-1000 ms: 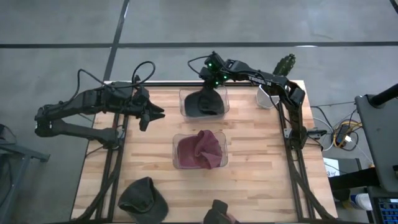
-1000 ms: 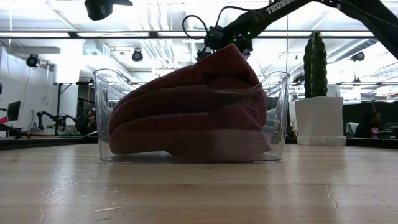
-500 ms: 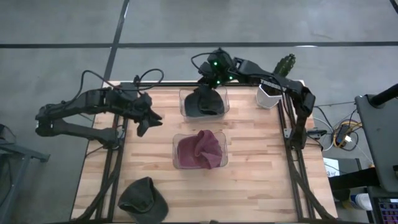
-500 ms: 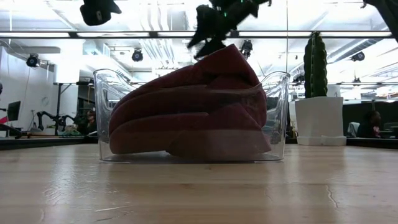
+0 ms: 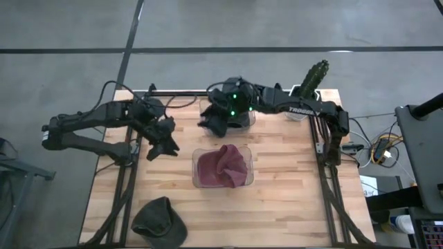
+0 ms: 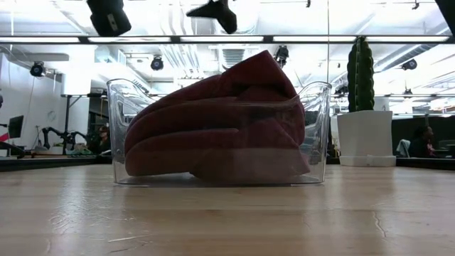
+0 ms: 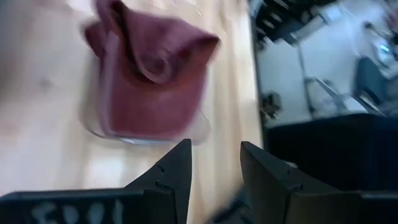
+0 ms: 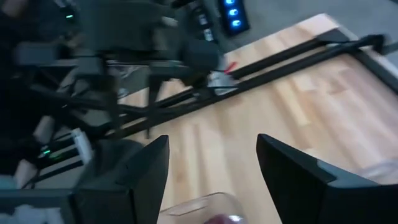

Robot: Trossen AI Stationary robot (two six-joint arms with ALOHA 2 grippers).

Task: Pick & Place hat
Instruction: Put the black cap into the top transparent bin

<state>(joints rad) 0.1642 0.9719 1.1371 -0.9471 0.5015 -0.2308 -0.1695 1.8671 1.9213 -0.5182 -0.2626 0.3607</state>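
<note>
A maroon hat [image 5: 223, 166] lies crumpled in a clear bin [image 5: 197, 181] at the table's middle. It also shows in the low view [image 6: 220, 121] and the left wrist view [image 7: 149, 74]. A second clear bin [image 5: 249, 119] stands behind it, its contents mostly hidden under my right arm. A dark green cap [image 5: 159, 221] lies flat near the front left corner. My left gripper [image 5: 163, 142] hovers open and empty left of the maroon hat's bin, as the left wrist view [image 7: 214, 168] shows. My right gripper [image 5: 211, 123] hovers open and empty at the far bin's left side, seen also in the right wrist view [image 8: 211, 168].
A white cup [image 5: 297, 107] and a cactus [image 5: 315, 72] stand at the far right corner. Bare wood lies to the right of the bins [image 5: 291, 173] and along the front edge. In the low view my right gripper hangs high above the table.
My right gripper has risen from over the far bin and swung toward the table's left and near edge, now pointing at the left arm. My left gripper has moved toward the near edge, closer to the maroon hat's bin. The maroon hat has stayed still.
</note>
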